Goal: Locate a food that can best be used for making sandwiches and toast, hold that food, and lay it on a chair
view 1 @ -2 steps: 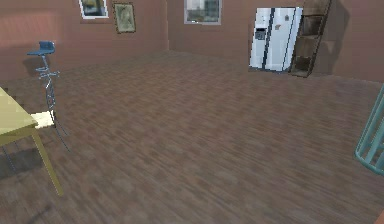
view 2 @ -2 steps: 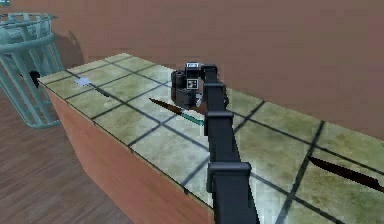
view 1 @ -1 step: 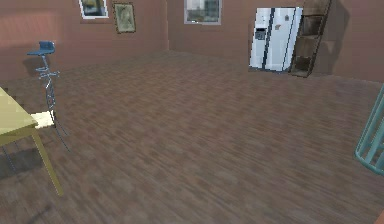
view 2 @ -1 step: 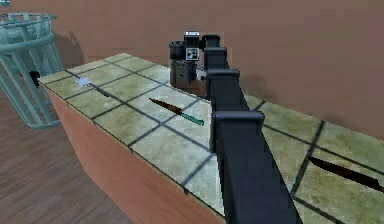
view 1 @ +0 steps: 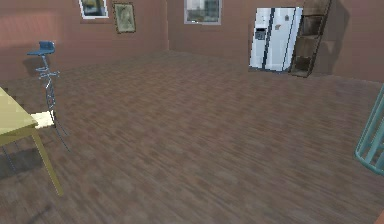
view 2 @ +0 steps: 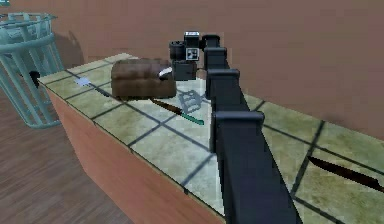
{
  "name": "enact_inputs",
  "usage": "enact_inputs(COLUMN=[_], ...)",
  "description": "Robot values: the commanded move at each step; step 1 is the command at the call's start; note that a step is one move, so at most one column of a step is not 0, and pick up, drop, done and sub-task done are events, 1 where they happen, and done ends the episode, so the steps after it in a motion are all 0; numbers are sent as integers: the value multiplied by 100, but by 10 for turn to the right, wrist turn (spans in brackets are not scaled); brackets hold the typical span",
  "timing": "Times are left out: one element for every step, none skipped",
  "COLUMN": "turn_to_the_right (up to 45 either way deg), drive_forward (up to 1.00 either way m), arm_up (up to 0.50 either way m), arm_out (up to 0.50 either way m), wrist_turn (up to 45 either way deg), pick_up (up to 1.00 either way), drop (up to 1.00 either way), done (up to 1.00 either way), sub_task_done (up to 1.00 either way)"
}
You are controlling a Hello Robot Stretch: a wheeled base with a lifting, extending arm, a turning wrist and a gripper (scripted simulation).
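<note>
The loaf (view 2: 140, 78) lies on the tiled worktop (view 2: 150, 135), the pincer (view 2: 176, 72) close by it; I can't tell whether it holds anything. What looks like a blue chair (view 1: 44, 58) stands off by the wall (view 1: 30, 28).

There's the loaf (view 2: 141, 78): a chunky, dark brown block with a rounded top, lying flat on its base on the tiled worktop (view 2: 150, 135). It sits toward the far end of the tiles, its long side running across the arm side view, whole and uncut as far as one can tell. And over at the forward view's left, the chair (view 1: 43, 52): a blue seat with a low back on thin metal legs, standing upright on the wooden floor (view 1: 200, 130), near the far wall and beyond the yellow table (view 1: 15, 120).
</note>
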Motion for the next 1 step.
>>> enact_inputs(turn_to_the_right=[0], drive_forward=[0], arm_up=[0], arm_out=[0], wrist_turn=[-450], pick_up=[0], drop=[0], done=[0], sub_task_done=[0])
